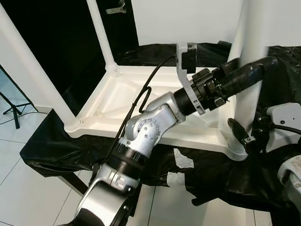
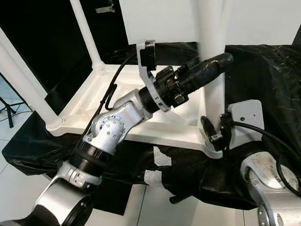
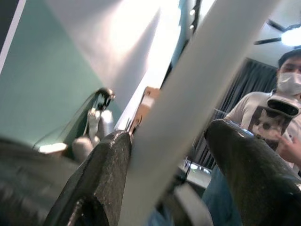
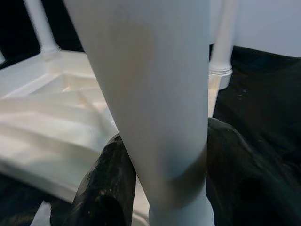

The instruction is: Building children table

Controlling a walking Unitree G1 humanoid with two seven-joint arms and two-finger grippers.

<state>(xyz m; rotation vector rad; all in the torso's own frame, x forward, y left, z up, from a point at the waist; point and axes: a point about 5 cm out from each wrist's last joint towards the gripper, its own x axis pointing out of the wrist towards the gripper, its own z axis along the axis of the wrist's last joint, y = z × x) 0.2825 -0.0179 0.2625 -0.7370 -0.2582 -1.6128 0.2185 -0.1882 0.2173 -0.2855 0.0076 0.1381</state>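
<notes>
While both end effectors (left, right) clasp leg.

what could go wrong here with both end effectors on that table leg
1. The left end effector holds the white leg high while the right end effector grips near its base: uneven pushing could tilt the leg in its corner socket.
2. The upturned tabletop lies on loose black cloth and may slide under force.
3. A person stands close beyond the leg, so a slipped leg could swing toward them.
</notes>
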